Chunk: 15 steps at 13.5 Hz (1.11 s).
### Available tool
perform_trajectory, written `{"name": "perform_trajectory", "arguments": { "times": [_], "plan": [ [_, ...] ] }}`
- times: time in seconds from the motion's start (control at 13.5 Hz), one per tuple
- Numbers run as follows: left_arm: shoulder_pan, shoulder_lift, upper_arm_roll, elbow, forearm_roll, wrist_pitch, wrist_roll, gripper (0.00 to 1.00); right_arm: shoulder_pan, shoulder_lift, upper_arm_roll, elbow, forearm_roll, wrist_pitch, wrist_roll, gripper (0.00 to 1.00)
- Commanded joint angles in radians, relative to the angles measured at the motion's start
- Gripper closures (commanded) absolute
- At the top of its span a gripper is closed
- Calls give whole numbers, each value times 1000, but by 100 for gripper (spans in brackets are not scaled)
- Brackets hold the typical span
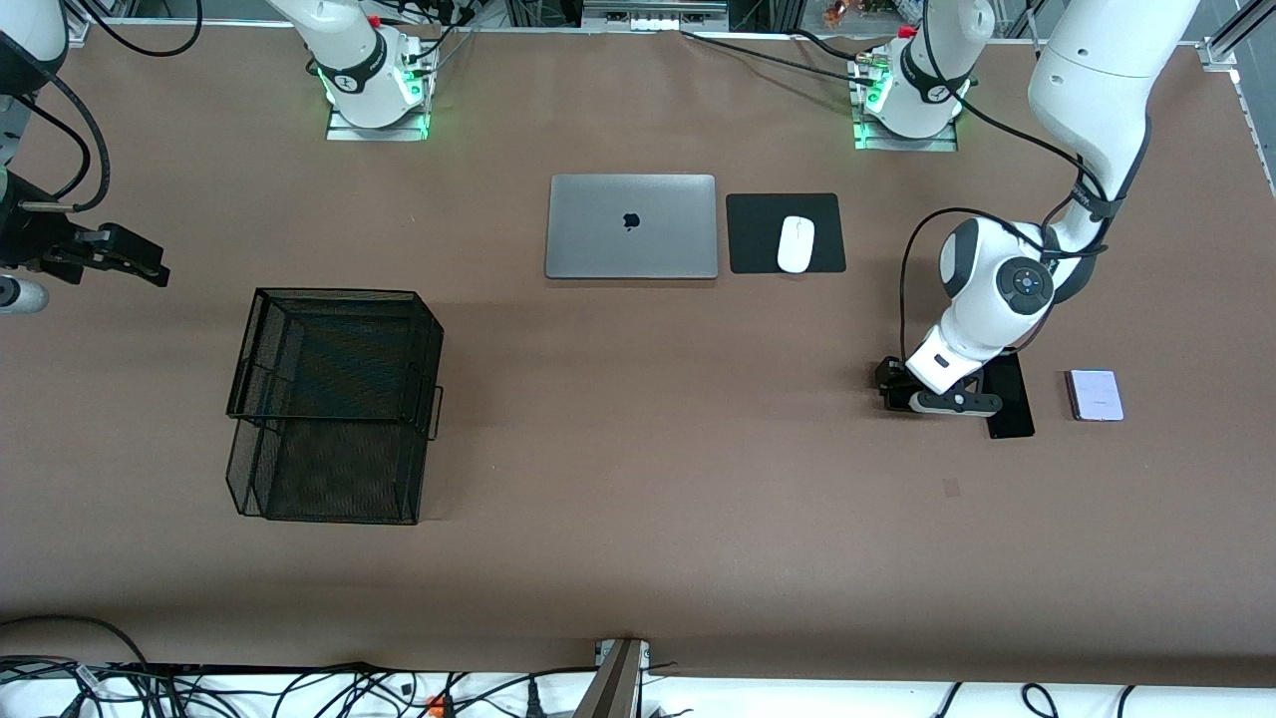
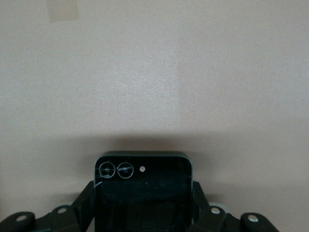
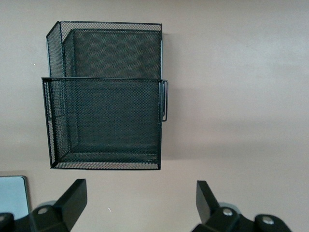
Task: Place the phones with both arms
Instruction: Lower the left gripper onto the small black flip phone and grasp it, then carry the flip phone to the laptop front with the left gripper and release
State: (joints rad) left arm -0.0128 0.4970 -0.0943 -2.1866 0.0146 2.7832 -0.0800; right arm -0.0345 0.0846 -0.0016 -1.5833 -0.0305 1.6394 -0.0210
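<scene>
Both grippers showing: left gripper point(image 2: 144, 212) clamping small black phone point(image 2: 143, 193) on table point(image 1: 638, 479); right gripper point(image 3: 140, 200) waiting, spread wide.

A black mesh basket point(image 1: 334, 404), silver laptop point(image 1: 631, 226), and white mouse point(image 1: 796, 243) on its black pad point(image 1: 758, 234).

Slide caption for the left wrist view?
Left gripper shut on small black phone, low over bare brown table.

Bright even light (soft shadows)
</scene>
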Motion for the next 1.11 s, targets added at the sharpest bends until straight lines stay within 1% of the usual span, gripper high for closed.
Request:
{"name": "perform_trajectory", "arguments": {
  "times": [0.0,0.15,0.22,0.37,0.52,0.59,0.67,0.82,1.04],
  "plan": [
    [-1,-29,-4,80,-27,-135,6,92,-16,-16,9,-21,20,13,-17,0],
    [-9,-35,-5,250,-25,-413,12,92,-16,-14,9,-21,20,16,-16,0],
    [-16,-29,-8,322,-24,-523,8,92,-16,-14,9,-21,20,16,-17,0],
    [-65,-26,-27,428,-27,-615,3,88,-16,-14,9,-21,20,16,-17,0],
    [-152,-14,-33,494,-30,-631,2,88,-16,-14,9,-21,20,13,-17,0],
    [-206,6,-33,530,-33,-631,-23,88,-16,-14,9,-21,20,13,-17,0],
    [-261,29,-33,571,-53,-631,-93,88,-16,-14,9,-21,20,13,-17,0],
    [-366,98,-33,642,-64,-628,-263,88,-16,-14,9,-21,20,13,-17,0],
    [-502,221,-33,705,-67,-598,-386,88,-16,-13,9,-21,20,14,-17,0]
  ]
}}
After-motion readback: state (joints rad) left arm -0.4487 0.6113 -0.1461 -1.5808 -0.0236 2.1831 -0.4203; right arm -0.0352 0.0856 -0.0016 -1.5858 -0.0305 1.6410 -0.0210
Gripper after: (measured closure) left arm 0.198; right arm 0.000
